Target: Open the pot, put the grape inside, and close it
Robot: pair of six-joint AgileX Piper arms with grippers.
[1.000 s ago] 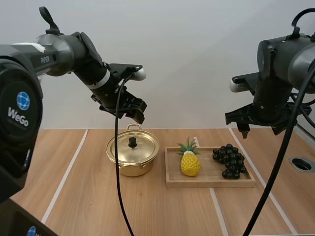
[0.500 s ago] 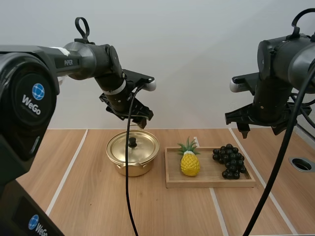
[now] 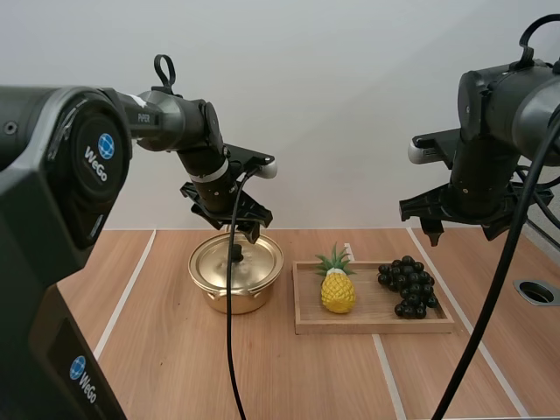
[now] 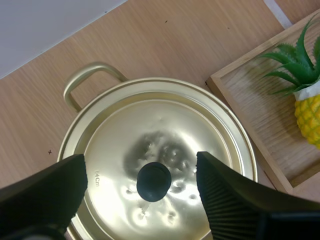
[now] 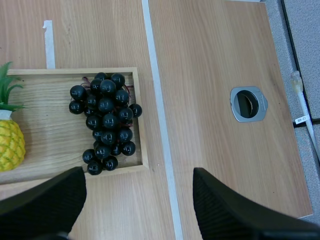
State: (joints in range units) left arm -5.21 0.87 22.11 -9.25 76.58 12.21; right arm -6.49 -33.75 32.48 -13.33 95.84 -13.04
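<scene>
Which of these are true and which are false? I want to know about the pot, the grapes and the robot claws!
1. The lid sits on the gold pot. True.
2. The grapes are inside the pot. False: they lie in the wooden tray, beside the pineapple.
3. The left claw is open above the lid's black knob. True.
4. The right claw is holding the grapes. False: it hangs open above the table with nothing in it.

Left of centre in the high view, the left gripper (image 3: pixel 234 231) mostly hides the pot's (image 3: pixel 250 300) far handle. The right wrist view's edge crops the pineapple (image 5: pixel 10 145).
</scene>
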